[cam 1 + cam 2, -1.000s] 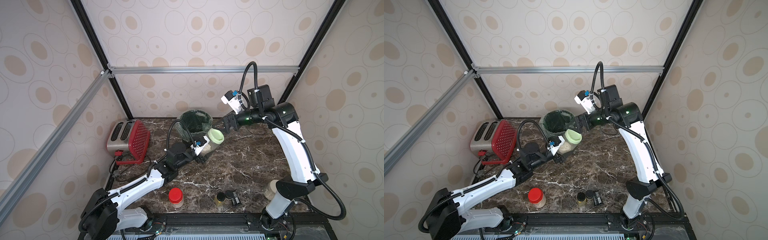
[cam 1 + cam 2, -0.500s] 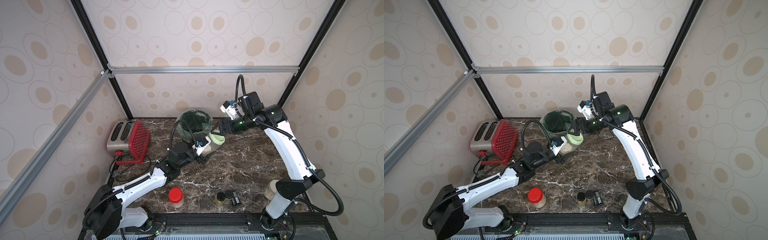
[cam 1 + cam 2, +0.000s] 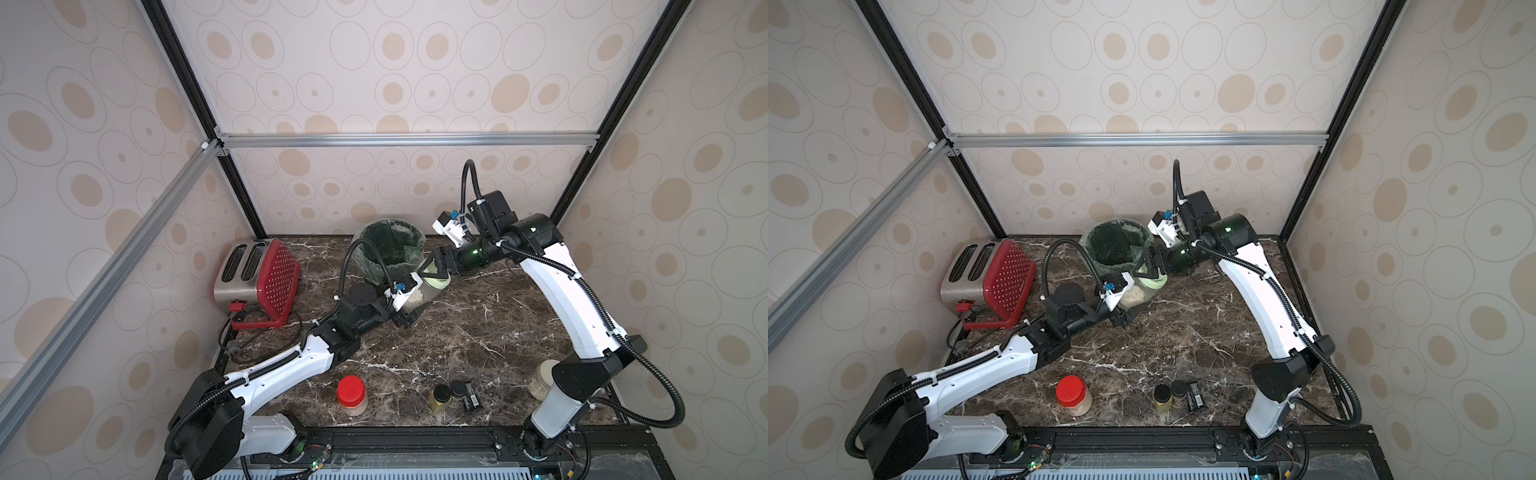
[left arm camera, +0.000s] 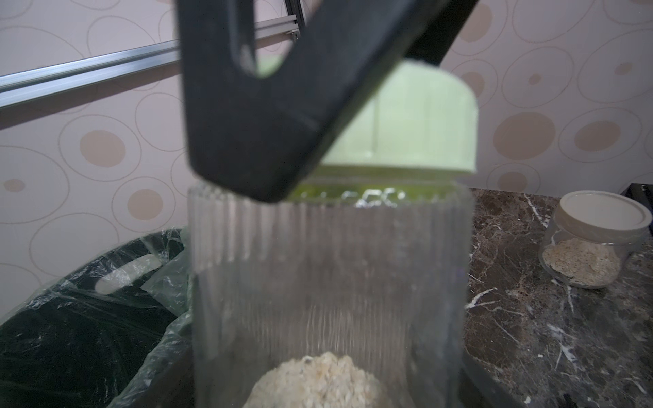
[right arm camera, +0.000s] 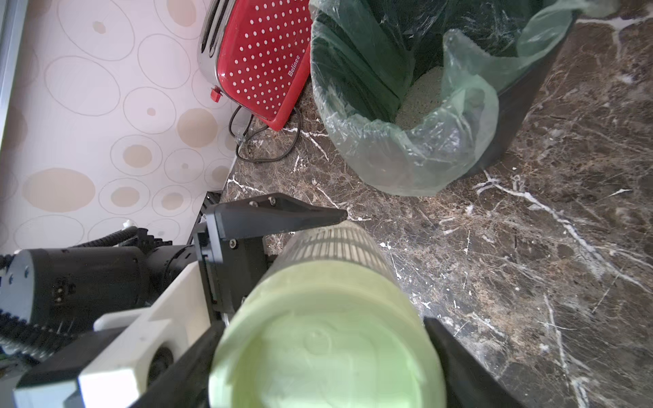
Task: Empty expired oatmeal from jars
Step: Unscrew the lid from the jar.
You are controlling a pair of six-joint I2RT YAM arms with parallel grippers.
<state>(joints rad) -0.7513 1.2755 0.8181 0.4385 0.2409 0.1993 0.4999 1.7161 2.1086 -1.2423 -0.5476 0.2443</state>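
Marble counter [image 3: 478, 332], tilted jar [image 3: 419, 296] near the bin [image 3: 368, 262].
The left gripper [image 3: 410, 306] clamps the jar's body, oatmeal [image 4: 318, 381] low inside. Its axis points far-right, lid [image 5: 325, 346] between the jaws of the right gripper [image 3: 435, 272], which flank it; gripping or not, I cannot tell.

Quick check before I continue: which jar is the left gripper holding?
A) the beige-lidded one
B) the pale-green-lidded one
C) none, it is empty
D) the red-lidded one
B: the left gripper is clamped on the ribbed body of the pale-green-lidded jar, while the red-lidded jar and the beige-lidded jar stand on the counter, free of both arms.
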